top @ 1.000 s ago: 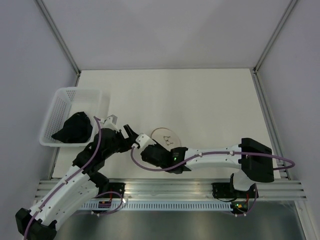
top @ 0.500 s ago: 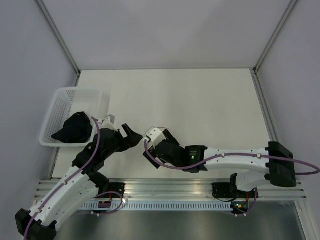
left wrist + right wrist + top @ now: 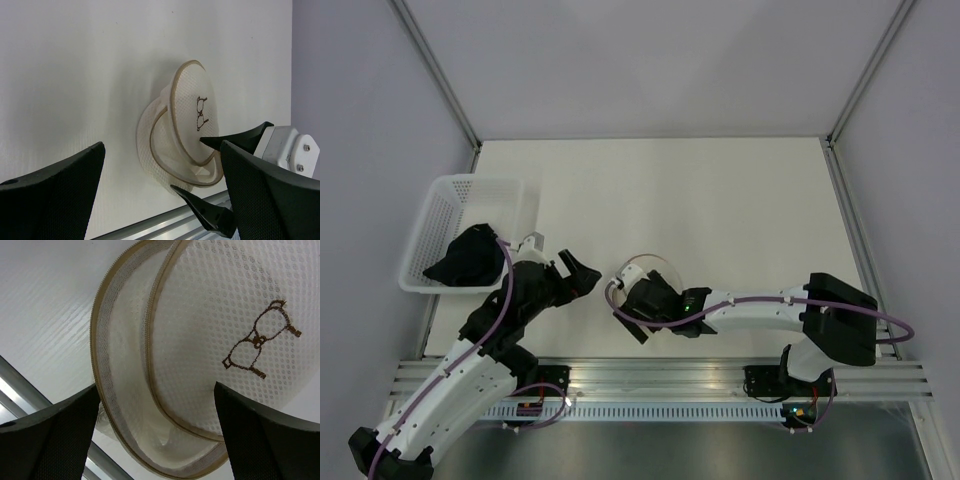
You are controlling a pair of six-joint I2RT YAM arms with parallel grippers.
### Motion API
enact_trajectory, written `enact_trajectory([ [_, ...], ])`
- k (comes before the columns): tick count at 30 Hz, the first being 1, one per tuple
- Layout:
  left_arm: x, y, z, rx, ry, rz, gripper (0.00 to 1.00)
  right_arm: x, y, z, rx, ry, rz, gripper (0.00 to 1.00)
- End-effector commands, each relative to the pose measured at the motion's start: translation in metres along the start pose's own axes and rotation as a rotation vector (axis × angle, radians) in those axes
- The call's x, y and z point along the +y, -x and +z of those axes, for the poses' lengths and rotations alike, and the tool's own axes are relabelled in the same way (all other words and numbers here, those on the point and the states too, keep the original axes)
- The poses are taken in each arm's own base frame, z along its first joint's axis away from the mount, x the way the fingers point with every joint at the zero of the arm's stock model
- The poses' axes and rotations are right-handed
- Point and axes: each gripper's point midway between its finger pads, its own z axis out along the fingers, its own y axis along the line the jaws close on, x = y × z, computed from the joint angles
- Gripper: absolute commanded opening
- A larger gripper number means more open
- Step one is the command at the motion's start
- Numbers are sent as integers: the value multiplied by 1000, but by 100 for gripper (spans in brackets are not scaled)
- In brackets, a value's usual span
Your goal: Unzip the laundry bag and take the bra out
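The laundry bag [image 3: 182, 127] is a round white mesh pouch with a tan zip rim. It lies unzipped on the table, its lid with a small glasses mark [image 3: 257, 340] tilted up and nothing visible inside. In the top view only its far rim [image 3: 665, 266] shows behind my right gripper [image 3: 630, 298]. The right gripper [image 3: 155, 387] is open, with its jaws spread either side of the bag's near edge. My left gripper [image 3: 582, 272] is open and empty, just left of the bag, facing it [image 3: 162, 150]. The black bra [image 3: 470, 257] lies in the basket.
A white perforated plastic basket [image 3: 445, 195] stands at the table's left edge, behind the left arm. The metal rail [image 3: 660, 375] runs along the near edge, close below the bag. The right gripper's fingers [image 3: 205, 215] show in the left wrist view.
My right gripper has come down at the bag's near edge, turned slightly and opened wide. The bag's lid now stands tilted up. The left gripper shifted slightly.
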Motion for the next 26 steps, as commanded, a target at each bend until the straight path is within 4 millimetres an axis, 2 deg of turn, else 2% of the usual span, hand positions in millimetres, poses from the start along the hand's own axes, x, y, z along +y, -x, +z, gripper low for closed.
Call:
enact_trajectory([
  [1,-1,4,-1,-18,4,-29,100,14,20,-5,-65,69,57,98],
  [4,-3,2,-1,-9,-3,-24,100,12,31,-19,-98,71,91,98],
  [9,-6,-1,0,10,-30,6,100,-7,61,-62,-221,28,162,98],
  [11,-11,-2,0,19,-53,21,100,-26,79,-84,-302,-43,220,98],
  [13,-15,-3,1,29,-77,39,100,-48,84,-99,-340,-143,259,98],
  [16,-21,-5,1,43,-114,59,100,-69,98,-129,-421,-204,324,98],
  [19,-24,-6,0,49,-131,69,100,-72,103,-143,-460,-186,344,98],
  [23,-26,-7,0,56,-142,74,100,-75,103,-151,-490,-180,370,98],
  [26,-26,-8,0,57,-145,69,100,-69,102,-151,-486,-141,359,98],
])
